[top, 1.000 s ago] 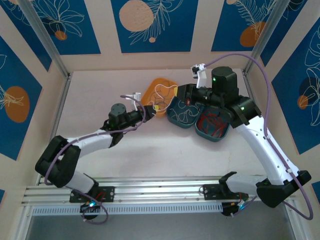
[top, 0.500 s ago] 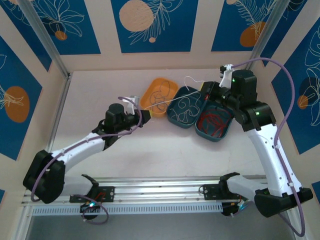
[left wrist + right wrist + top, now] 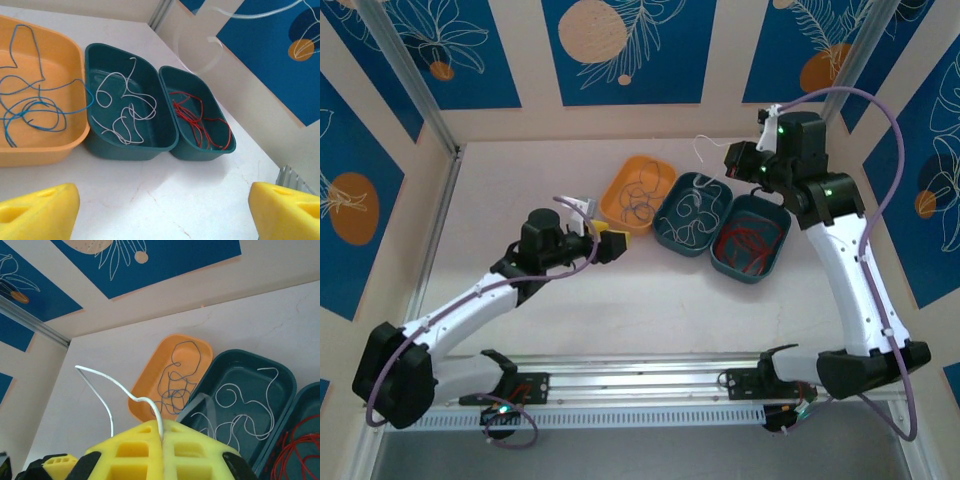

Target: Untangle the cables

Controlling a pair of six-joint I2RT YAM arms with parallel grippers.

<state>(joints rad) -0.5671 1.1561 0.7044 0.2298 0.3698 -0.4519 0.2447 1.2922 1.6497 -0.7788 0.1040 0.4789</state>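
- Pale table (image 3: 620, 300) with blue-patterned walls (image 3: 620, 50) behind.
- Right arm raised over the far end of the middle teal tray (image 3: 127, 151). The right gripper (image 3: 161, 432) is pinched on a whitish cable (image 3: 106, 385).
- Left arm stretched low, with the left gripper (image 3: 162, 202) spread wide, to the near left of that tray.
- Blue cables (image 3: 30, 107) lie in the orange tray (image 3: 40, 152) left of it, red cables (image 3: 200, 122) in the end teal tray (image 3: 200, 152) right of it.

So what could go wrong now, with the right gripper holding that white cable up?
The white cable is pinched at one spot in the right gripper, with a long loop free; it may slip out. The loop reaches toward the orange tray, so on release it could land among the blue cables there.
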